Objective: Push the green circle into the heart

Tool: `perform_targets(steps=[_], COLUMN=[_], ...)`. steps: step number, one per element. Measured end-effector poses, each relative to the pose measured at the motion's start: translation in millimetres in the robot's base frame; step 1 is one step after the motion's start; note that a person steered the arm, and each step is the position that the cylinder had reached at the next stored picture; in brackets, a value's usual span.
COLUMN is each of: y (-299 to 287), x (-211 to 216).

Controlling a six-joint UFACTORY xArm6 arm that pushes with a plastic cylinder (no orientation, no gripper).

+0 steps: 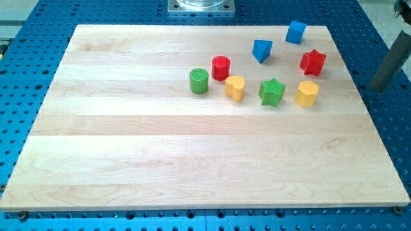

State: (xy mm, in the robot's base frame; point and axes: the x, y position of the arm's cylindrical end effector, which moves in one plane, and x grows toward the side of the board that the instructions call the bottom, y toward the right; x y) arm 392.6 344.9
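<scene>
Green circle [199, 81] stands upright, beside yellow heart [235, 87].

- You will find no legible text, label, brand, number or sign anywhere in this view.
- The worktop [192, 147] shows only bare wood grain.
- The coloured blocks carry no markings you can read.
</scene>
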Motion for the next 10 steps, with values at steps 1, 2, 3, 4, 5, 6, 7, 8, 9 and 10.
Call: perform_targets(steps=[1,2,3,4,5,6,7,8,9,10], y=[0,0,-53,-95,-198,-335,-389,-389,-402,-382], x=[0,0,41,98,90,83,37,3,-25,-13])
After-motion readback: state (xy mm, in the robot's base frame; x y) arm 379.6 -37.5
